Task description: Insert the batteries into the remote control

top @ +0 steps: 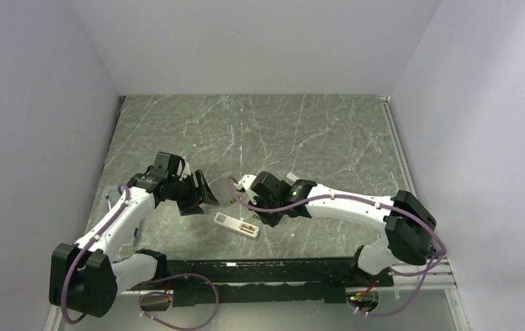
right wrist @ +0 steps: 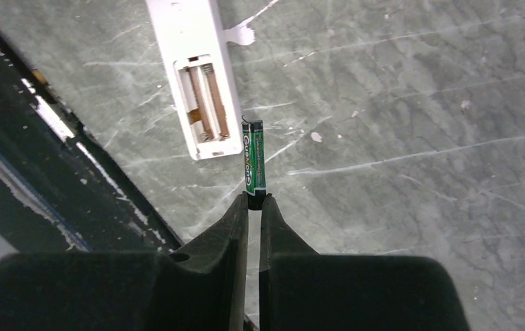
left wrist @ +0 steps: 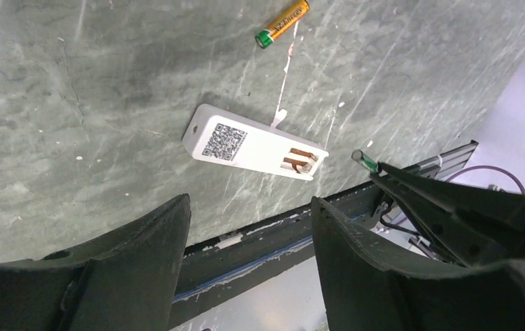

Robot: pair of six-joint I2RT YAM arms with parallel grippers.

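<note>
The remote control (top: 236, 225) lies face down near the table's front edge, with a QR label on its back and its battery compartment (right wrist: 204, 103) open and empty. It also shows in the left wrist view (left wrist: 246, 143). My right gripper (right wrist: 254, 201) is shut on one end of the greenish battery (right wrist: 253, 164) and holds it just beside the compartment end; in the top view the gripper (top: 263, 218) is right of the remote. The orange-gold battery (left wrist: 282, 23) lies on the table beyond the remote. My left gripper (left wrist: 249, 200) is open and empty, up and left of the remote (top: 201, 193).
A black rail (top: 266, 265) runs along the table's near edge, close to the remote, and it shows in both wrist views (left wrist: 280, 227) (right wrist: 39, 152). White walls enclose the grey marbled table (top: 301, 131) on the left, back and right.
</note>
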